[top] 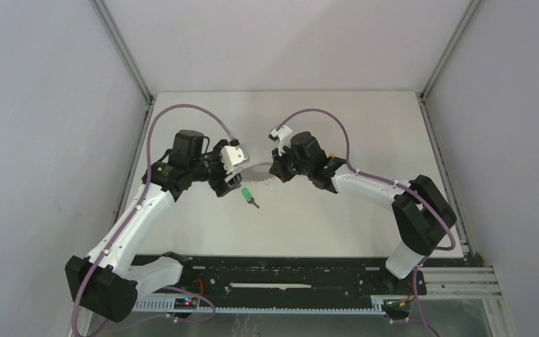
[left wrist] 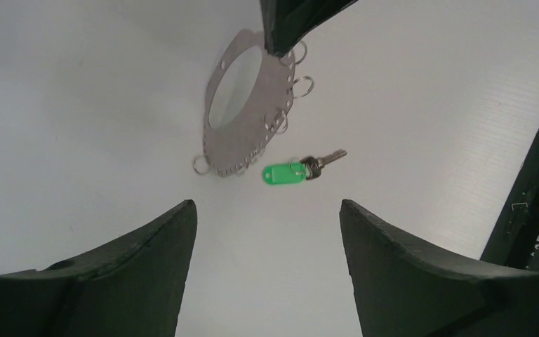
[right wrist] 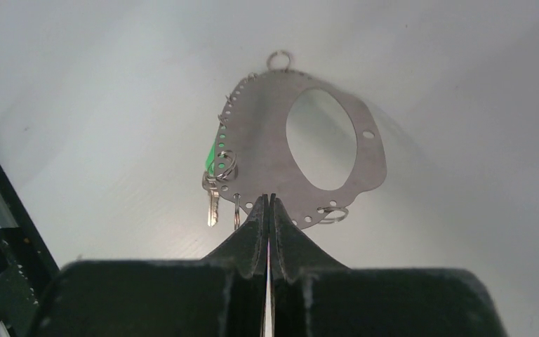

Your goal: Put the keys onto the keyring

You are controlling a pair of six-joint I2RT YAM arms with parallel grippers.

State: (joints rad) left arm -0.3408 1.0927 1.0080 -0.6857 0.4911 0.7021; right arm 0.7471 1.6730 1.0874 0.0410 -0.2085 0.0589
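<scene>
Above the table [top: 337, 217], between the two arms, the right gripper holds up the keyring [top: 258, 170], a flat grey oval plate with a wide central hole and small wire loops along its rim. All positions below are given from it.

Right gripper [top: 274, 170]: at the keyring's right-hand edge. The right wrist view shows its fingers [right wrist: 253, 225] clenched together on the rim of the keyring [right wrist: 260, 140], the plate standing out beyond the tips of the gripper [right wrist: 269, 200]. From the left wrist view the same gripper [left wrist: 295, 21] enters at the top, on the far rim of the keyring [left wrist: 245, 144].

Left gripper [top: 228, 184]: at the keyring's left-hand edge, a little nearer the arm bases. Its fingers [left wrist: 147, 253] are spread wide and released, with nothing between them; the gripper [left wrist: 267, 210] looks toward the keyring and the green key.

Green key [top: 247, 196]: on the table below the keyring's near rim, toward the bases. Its green head [left wrist: 285, 173] points at the rim and the metal blade points away. It does not touch a loop. In the right wrist view the key [right wrist: 211, 158] is partly hidden behind the rim.
</scene>
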